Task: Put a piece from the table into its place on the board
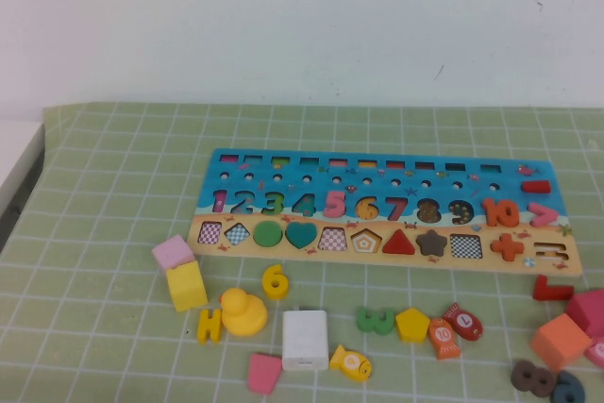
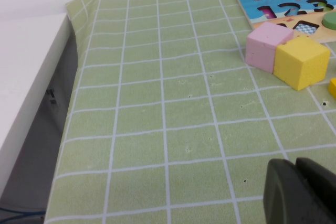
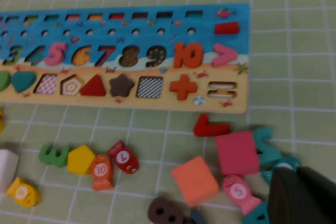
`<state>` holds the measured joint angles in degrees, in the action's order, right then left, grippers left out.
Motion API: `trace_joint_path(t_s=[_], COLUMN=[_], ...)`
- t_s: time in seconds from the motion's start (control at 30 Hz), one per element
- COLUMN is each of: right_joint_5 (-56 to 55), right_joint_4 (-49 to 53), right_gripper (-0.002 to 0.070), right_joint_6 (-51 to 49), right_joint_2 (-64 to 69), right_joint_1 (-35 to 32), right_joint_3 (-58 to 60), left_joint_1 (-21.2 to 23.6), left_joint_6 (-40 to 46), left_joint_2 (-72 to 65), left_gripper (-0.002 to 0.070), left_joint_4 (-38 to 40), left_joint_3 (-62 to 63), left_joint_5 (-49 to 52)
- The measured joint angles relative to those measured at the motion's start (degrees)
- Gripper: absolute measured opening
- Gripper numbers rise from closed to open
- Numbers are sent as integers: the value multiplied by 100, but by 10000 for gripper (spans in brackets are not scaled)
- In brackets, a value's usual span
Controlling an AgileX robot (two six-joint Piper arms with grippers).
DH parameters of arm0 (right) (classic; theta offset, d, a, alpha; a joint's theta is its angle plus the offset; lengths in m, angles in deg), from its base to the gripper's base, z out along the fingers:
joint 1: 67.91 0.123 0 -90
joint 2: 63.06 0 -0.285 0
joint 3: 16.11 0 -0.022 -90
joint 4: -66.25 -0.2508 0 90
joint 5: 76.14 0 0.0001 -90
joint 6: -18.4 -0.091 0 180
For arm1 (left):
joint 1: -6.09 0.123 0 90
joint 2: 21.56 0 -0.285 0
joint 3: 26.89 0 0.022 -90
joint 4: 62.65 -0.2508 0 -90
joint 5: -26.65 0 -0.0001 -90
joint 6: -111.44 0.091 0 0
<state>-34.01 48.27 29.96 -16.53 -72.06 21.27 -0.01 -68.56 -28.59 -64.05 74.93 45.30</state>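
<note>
The piece, a flat yellow wooden "6", lies on the green gridded counter just in front of the board, beside the yellow duck. The board's "6" slot looks unfilled, so nothing is grasped yet; the next move calls for a reach and a careful pinch on a thin piece. The left tool hovers off to the left, closed and empty. The right tool hangs over the scattered blocks near the board's right end; it too is closed and empty.

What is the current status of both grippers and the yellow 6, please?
Left gripper shut, parked off the board's left end. Right gripper over the loose pieces off the board's right end. Yellow 6 on the mat, untouched, short of the board. Duck beside it.
</note>
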Motion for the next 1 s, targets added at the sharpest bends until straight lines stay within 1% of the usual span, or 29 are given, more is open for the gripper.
trace_joint_path(t_s=[0.13, 0.27, 0.3, 0.4, 0.47, 0.53, 0.63, 0.73, 1.0], right_joint_5=[11, 158, 158, 158, 174, 200, 209, 151, 99], right_joint_4=[-721, -1974, -2404, -2368, -1949, -1271, -254, 328, 561], right_gripper=[-2, 1, 2, 3, 3, 3, 3, 3, 3], right_joint_6=[700, 1783, 2048, 2142, 1835, 1375, 922, 775, 736], right_joint_2=[1023, 2199, 2797, 3502, 3797, 3910, 3698, 2984, 482], right_joint_1=[0, 36, 206, 605, 867, 1032, 1085, 1085, 1085], right_joint_3=[-361, -738, -930, -1325, -1550, -1684, -1653, -1328, 89], left_joint_1=[0, 0, 0, 0, 0, 0, 0, 0, 0], left_joint_6=[0, 0, 0, 0, 0, 0, 0, 0, 0], left_joint_2=[0, 0, 0, 0, 0, 0, 0, 0, 0], left_gripper=[-2, -2, -2, -2, -2, -2, -2, -2, -2], left_joint_4=[0, 0, 0, 0, 0, 0, 0, 0, 0], left_joint_3=[0, 0, 0, 0, 0, 0, 0, 0, 0], left_joint_5=[0, 0, 0, 0, 0, 0, 0, 0, 0])
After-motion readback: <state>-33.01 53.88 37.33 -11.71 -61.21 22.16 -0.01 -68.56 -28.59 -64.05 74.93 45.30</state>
